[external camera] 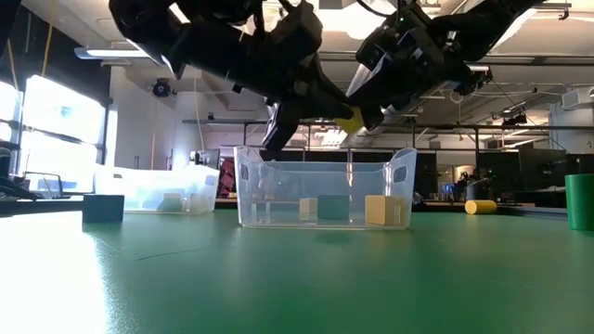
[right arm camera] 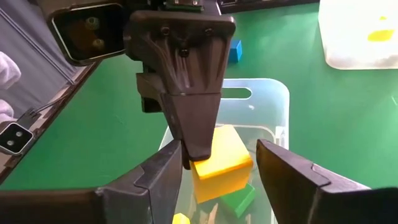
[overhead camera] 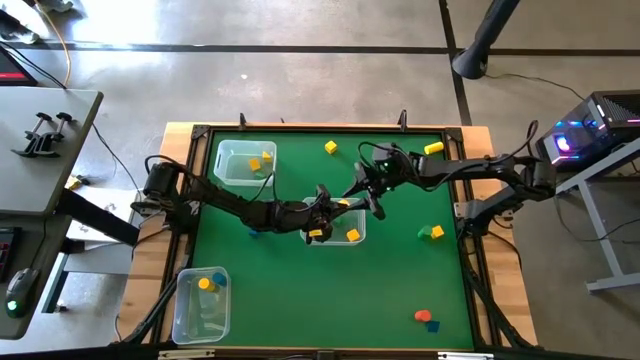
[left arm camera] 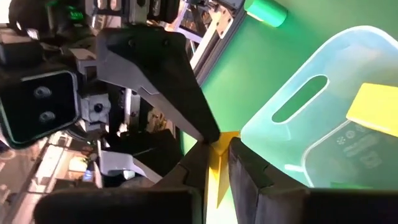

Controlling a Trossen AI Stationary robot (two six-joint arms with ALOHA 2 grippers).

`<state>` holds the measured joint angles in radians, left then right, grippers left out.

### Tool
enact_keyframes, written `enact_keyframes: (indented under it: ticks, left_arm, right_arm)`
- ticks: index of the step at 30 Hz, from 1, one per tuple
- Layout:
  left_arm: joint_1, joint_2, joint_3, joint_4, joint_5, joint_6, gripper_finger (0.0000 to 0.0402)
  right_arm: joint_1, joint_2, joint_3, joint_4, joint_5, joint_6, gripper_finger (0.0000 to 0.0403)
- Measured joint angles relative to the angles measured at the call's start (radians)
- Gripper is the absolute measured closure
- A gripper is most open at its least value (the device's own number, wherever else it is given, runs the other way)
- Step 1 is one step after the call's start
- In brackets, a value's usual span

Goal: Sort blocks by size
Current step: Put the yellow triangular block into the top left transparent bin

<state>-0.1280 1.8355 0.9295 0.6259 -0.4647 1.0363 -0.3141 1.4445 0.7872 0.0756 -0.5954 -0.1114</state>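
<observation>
A yellow block (right arm camera: 222,163) hangs over the clear middle bin (overhead camera: 335,241), between both grippers. It also shows in the high view (overhead camera: 345,203) and the low view (external camera: 351,119). My left gripper (left arm camera: 217,180) reaches in from the table's left and is shut on this block. My right gripper (right arm camera: 219,146) reaches in from the right and is open. Its two fingers stand on either side of the block, and I cannot tell whether one touches it. The bin holds yellow blocks (overhead camera: 353,235) and a green one (right arm camera: 239,199). My left gripper pinches the yellow block between its two fingers at one edge (left arm camera: 219,160). Most of the block sticks out beside and below the fingertips (right arm camera: 194,152). The fingers slant down from the table's left. The block is lifted clear, above the middle bin's rim (external camera: 325,153).
A clear bin (overhead camera: 243,163) with yellow blocks stands far left, and another (overhead camera: 200,302) with a yellow and a blue block stands near left. Loose on the green mat are a yellow block (overhead camera: 330,147), a yellow cylinder (overhead camera: 432,148), a green-and-yellow pair (overhead camera: 431,232), orange and blue blocks (overhead camera: 426,318), and a blue block (overhead camera: 255,232).
</observation>
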Motion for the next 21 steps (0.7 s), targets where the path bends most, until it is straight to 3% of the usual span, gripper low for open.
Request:
enact_keyframes:
  ticks: [5, 10, 16, 21]
  left_arm:
    - [-0.002, 0.000, 0.000, -0.033, -0.004, -0.042, 0.0383]
    - [-0.021, 0.000, 0.000, -0.059, -0.080, -0.058, 0.0390]
    - [-0.049, -0.005, 0.000, -0.076, -0.324, -0.007, 0.0390]
    - [-0.029, -0.065, 0.000, -0.256, -0.501, -0.067, 0.0390]
  right_arm:
    - [0.000, -0.029, 0.000, -0.005, 0.003, -0.006, 0.0202]
    - [0.003, -0.120, 0.000, -0.013, 0.042, 0.001, 0.0201]
    - [0.063, -0.239, 0.000, -0.068, 0.154, 0.008, 0.0201]
    - [0.178, -0.291, 0.000, -0.129, 0.291, 0.008, 0.0201]
